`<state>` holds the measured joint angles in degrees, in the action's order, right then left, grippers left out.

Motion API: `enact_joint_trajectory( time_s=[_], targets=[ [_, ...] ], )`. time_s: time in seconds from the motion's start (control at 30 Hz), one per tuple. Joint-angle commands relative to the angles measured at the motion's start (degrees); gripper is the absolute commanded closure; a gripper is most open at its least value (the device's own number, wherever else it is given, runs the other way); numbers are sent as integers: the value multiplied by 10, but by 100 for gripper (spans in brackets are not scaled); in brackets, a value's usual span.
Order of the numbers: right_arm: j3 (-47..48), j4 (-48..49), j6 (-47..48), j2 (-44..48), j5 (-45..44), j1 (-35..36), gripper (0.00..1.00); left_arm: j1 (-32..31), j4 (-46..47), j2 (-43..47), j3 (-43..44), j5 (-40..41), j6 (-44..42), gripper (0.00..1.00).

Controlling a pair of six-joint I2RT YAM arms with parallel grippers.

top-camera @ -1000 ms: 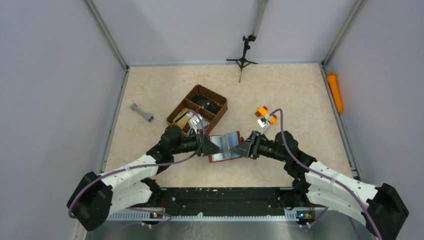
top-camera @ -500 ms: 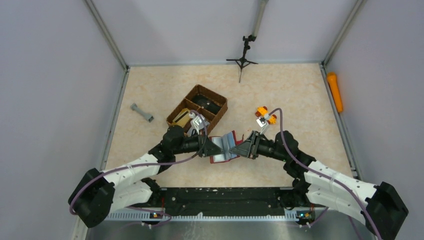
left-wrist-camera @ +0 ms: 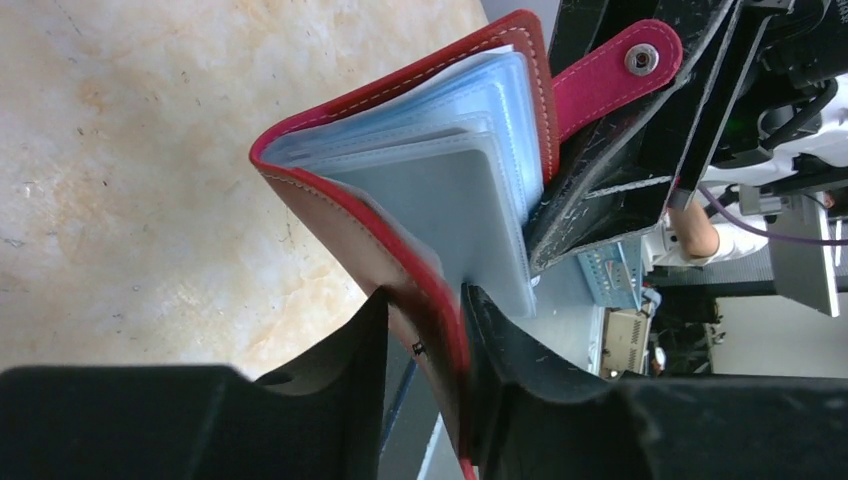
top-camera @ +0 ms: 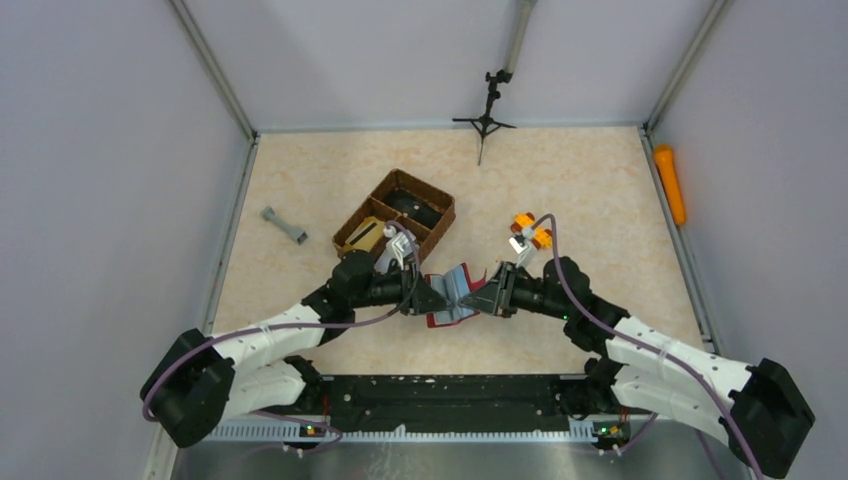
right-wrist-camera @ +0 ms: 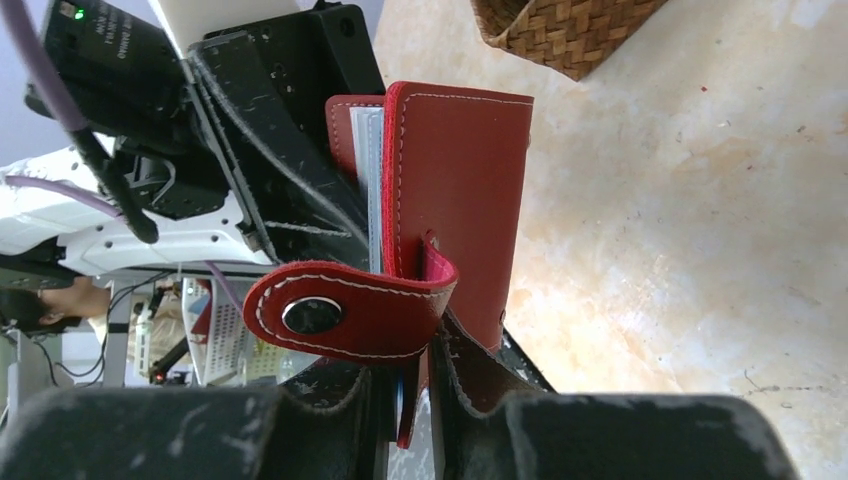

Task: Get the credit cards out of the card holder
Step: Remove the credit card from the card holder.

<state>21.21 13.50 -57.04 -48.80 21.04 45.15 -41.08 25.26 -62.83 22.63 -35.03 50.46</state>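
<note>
The card holder (right-wrist-camera: 460, 190) is of dark red leather-like material, smooth and matt, with pale stitching along the edges. Its snap stud (right-wrist-camera: 312, 315) is shiny metal. The sleeves (left-wrist-camera: 470, 120) inside are clear, slightly glossy plastic. The left tool (left-wrist-camera: 425, 305) has black matt fingers (left-wrist-camera: 330, 370), scratched. The surface (left-wrist-camera: 150, 150) looks like smooth beige stone. The basket (right-wrist-camera: 570, 30) is rough woven fibre.
</note>
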Motion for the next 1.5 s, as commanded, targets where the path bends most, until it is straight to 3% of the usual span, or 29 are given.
enact_joint_trajectory(
  time_s=[0.0, 0.1, 0.27, 0.43, 0.67, 0.87, 1.1, 1.37, 1.47],
  targets=[
    [25, -32, 27, -14, -29, 2, 100, -10, 57, -4, 39, -31, -6, 58],
    [34, -54, 35, -17, -42, 2, 100, -10, 59, -7, 39, -33, -4, 38],
    [41, -59, 42, -26, -43, 2, 100, -12, 61, -10, 40, -34, -6, 23],
    [35, -22, 26, -33, -18, 2, 100, -14, 43, -28, 50, -28, -13, 22],
    [38, -34, 31, -17, -29, 2, 100, -15, -59, -58, 72, 17, -45, 23],
    [38, -42, 32, -9, -37, 2, 100, -15, -96, -83, 82, 35, -53, 35],
    [42, -59, 39, 0, -40, 2, 100, -15, -108, -87, 84, 43, -54, 37],
    [48, -67, 50, -3, -37, 3, 100, -15, -54, -70, 71, 19, -38, 14],
    [48, -52, 47, -10, -25, 3, 100, -15, -50, -86, 79, 13, -36, 15]
  ],
)
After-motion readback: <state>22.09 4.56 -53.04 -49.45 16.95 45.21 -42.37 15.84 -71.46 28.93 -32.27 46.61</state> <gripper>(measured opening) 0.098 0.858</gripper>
